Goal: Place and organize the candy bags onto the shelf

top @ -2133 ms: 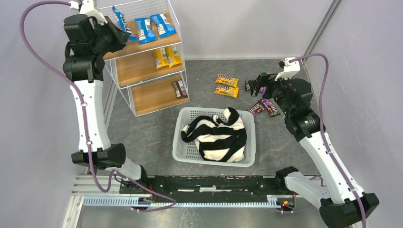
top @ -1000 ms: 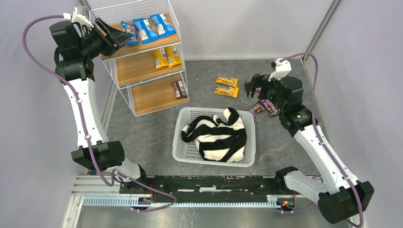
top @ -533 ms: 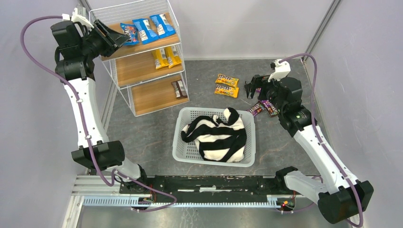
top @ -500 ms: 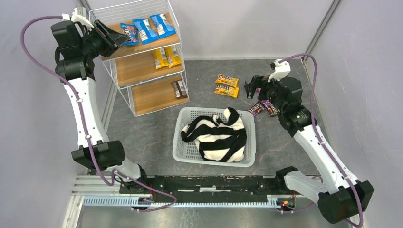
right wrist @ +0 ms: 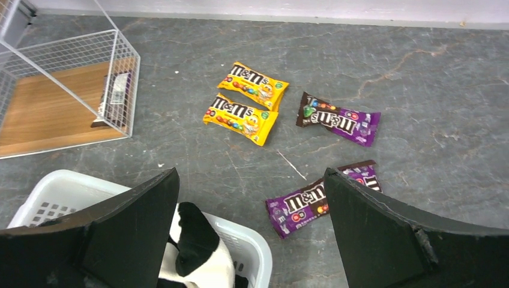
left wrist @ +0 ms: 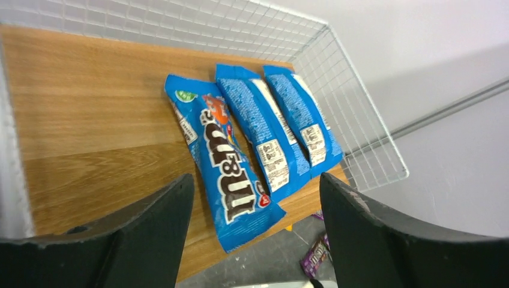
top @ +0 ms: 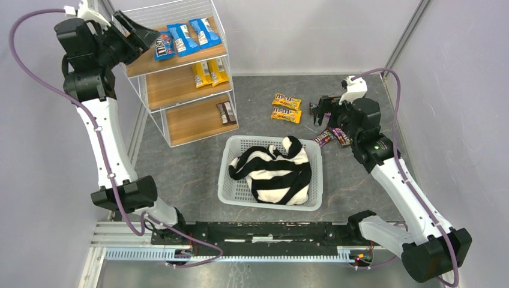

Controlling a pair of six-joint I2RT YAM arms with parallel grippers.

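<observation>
The white plastic lattice basket (top: 225,174) lies nearest the arm bases, filled by the black-and-white striped cloth (top: 273,171); neither is being handled.

At about 1 o'clock from the basket, five packets are left on the grey floor: two yellow-orange candy packets (right wrist: 240,118) side by side and three dark purple candy packets (right wrist: 338,118). The right gripper (right wrist: 251,174) is held above them with its jaws spread wide and empty. Open floor surrounds the packets as a group, though the nearest purple one lies just beside the basket rim.

Farthest, at 11 o'clock, stands the three-tier shelf of white wire mesh and light wooden boards (top: 180,87). Here the change is found: the glossy blue candy packet (left wrist: 225,159), at the left gripper's fingertips a second ago, has been released. It now lies flat on the top board beside two other blue packets (left wrist: 264,132). The left gripper (left wrist: 252,186) has been drawn back, jaws apart and holding nothing.

The blue row is judged complete. The released packet's near end sits at the board's open front edge — possibly just over it. Bare wood remains at 9 o'clock of the row.
</observation>
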